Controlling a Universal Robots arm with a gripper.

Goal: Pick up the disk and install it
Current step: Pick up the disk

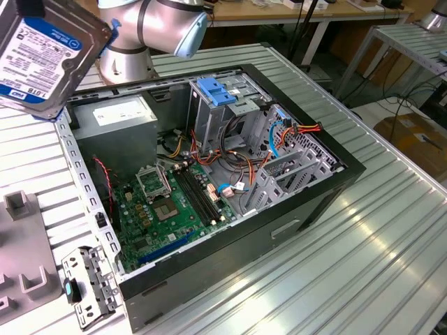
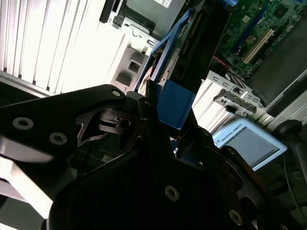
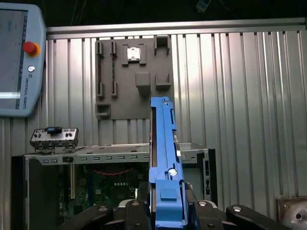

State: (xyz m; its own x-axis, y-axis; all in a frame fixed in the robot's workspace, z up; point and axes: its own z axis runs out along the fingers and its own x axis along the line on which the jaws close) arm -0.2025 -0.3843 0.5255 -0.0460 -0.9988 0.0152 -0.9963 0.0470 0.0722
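The hand is pinching the disk by its blue carrier rail; the disk is hanging at the exterior view's far left, above the open computer case, apparently clearing its walls.

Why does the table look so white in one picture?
Second wrist view: glare washes the ribbed table white. Exterior view: only a soft sheen beside the computer case. First wrist view: even light on the disk.
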